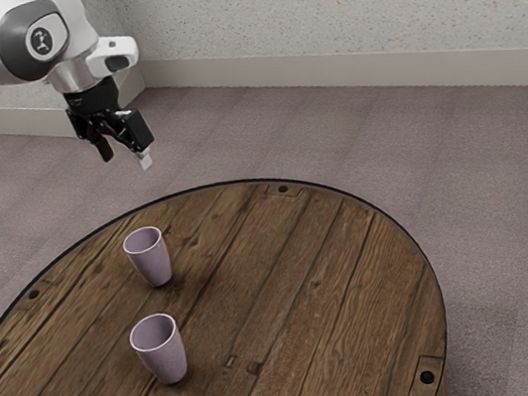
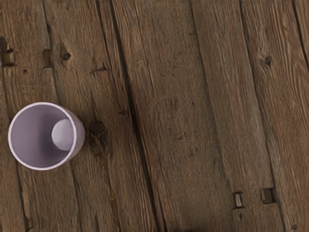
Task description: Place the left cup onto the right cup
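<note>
Two lilac cups stand upright on the round wooden table (image 1: pixel 288 285). One cup (image 1: pixel 147 256) is farther back. The other cup (image 1: pixel 158 347) stands nearer the front edge, a short way apart from it. My gripper (image 1: pixel 125 158) hangs high above the table's back edge, above and slightly behind the farther cup. Its fingers are open with nothing between them. In the wrist view one cup (image 2: pixel 46 136) is seen from above, its mouth open and empty, off to one side of my hand; I cannot tell which cup it is.
The tabletop is made of dark planks (image 2: pixel 193 116) with a black rim (image 1: pixel 389 223) and small metal brackets (image 1: pixel 425 378). Carpeted floor (image 1: pixel 483 183) and a wall with a skirting board lie behind the table.
</note>
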